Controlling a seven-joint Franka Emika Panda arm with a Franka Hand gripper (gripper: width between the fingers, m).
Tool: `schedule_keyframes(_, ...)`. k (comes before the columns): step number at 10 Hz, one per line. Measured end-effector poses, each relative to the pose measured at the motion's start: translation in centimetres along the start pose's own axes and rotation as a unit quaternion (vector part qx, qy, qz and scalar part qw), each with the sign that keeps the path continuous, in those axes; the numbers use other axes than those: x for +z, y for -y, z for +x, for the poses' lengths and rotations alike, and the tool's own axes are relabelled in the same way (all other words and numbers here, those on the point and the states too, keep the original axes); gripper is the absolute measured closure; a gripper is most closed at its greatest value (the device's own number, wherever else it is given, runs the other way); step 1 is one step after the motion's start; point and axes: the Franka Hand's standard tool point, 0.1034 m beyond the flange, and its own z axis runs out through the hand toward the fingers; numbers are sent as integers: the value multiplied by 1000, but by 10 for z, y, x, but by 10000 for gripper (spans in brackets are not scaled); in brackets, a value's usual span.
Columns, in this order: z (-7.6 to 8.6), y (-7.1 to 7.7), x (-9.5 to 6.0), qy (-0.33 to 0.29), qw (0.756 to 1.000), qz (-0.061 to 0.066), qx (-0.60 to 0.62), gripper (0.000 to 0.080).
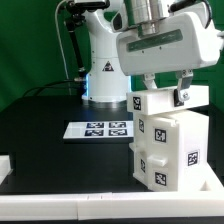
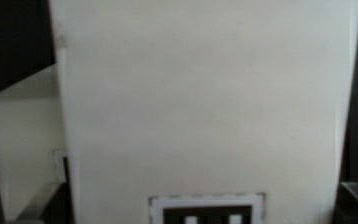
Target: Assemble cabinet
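The cabinet box [image 1: 172,150] is large, white and tagged, and stands upright at the exterior view's right. A white tagged top block [image 1: 150,103] lies across its top. My gripper [image 1: 166,93] comes down from above, its jaws closed on this block, with a dark fingertip [image 1: 181,96] against the block's near face. In the wrist view the block's white face [image 2: 194,100] fills the frame, a tag [image 2: 208,210] low on it, and my gripper [image 2: 208,200] straddles it with dark fingers [image 2: 357,200] at its edges. A side wall of the box [image 2: 19,140] shows beside the block.
The marker board [image 1: 100,129] lies flat on the black table, at the exterior view's middle. The robot base [image 1: 100,70] stands behind it. A white part's corner [image 1: 5,163] shows at the exterior view's left edge. The table's white front rim [image 1: 60,205] runs along the bottom.
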Motion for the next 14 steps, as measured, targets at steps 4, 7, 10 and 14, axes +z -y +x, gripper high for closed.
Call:
schedule_keyframes(4,-4,6,-12,2,1000,9,-27,3)
schedule_keyframes(7,0,16,-33,12,999,21,-47,2)
schedule_keyframes(10,-2,17,-32,15,998,23,-60,2)
schedule_keyframes(14,-4,26,-33,9,930,17,-367,2)
